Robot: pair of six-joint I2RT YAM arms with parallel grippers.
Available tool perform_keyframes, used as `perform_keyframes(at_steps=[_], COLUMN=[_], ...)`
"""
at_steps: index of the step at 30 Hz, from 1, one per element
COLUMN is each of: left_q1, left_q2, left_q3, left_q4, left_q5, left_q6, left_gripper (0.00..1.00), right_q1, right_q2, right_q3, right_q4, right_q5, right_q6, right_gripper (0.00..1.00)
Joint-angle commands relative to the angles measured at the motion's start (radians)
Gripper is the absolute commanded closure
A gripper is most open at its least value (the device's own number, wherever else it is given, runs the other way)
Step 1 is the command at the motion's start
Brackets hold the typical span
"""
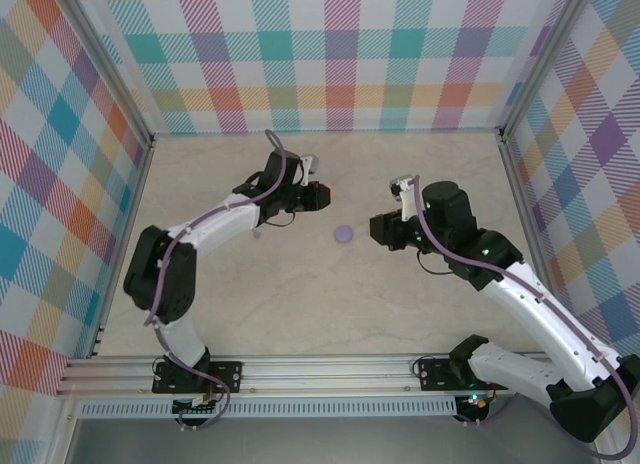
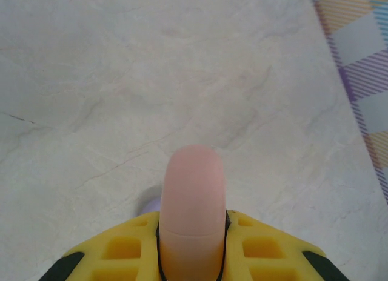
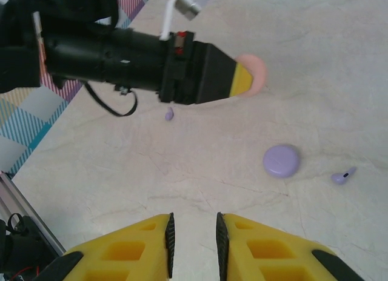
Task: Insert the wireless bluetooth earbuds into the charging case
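My left gripper (image 1: pixel 322 196) (image 2: pixel 192 223) is shut on a pale pink charging case (image 2: pixel 192 196), closed and held edge-on above the table; the right wrist view shows this case (image 3: pixel 254 75) sticking out past the left fingers (image 3: pixel 241 81). A round purple charging case (image 1: pixel 344 234) (image 3: pixel 281 160) lies closed on the table between the arms. One purple earbud (image 3: pixel 343 176) lies just beyond that case, another purple earbud (image 3: pixel 170 114) (image 1: pixel 257 234) lies under the left arm. My right gripper (image 1: pixel 373 227) (image 3: pixel 193 232) hovers right of the purple case, open by a narrow gap with nothing in it.
The pale marble table (image 1: pixel 320 304) is boxed in by plaid walls (image 1: pixel 330 44) at the back and both sides. An aluminium rail (image 1: pixel 300 369) runs along the near edge. A purple blur (image 2: pixel 149 204) peeks out beside my left finger.
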Motion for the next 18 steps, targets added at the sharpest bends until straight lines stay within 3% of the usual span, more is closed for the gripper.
perform_keyframes(at_steps=[1, 6, 18], left_q1=[0.024, 0.035, 0.082], left_q2=[0.111, 0.26, 0.438], left_q3=[0.123, 0.24, 0.334], left_q4=[-0.142, -0.23, -0.271], left_q5=[0.053, 0.079, 0.094], left_q6=[-0.012, 0.007, -0.002], left_gripper=[0.84, 0.83, 0.81], right_q1=[-0.005, -0.005, -0.005], right_q2=[0.007, 0.008, 0.047], right_q3=[-0.009, -0.018, -0.015], right_q4=[-0.007, -0.003, -0.031], right_q5=[-0.04, -0.067, -0.046], right_q6=[-0.014, -0.029, -0.023], right_gripper=[0.73, 0.73, 0.73])
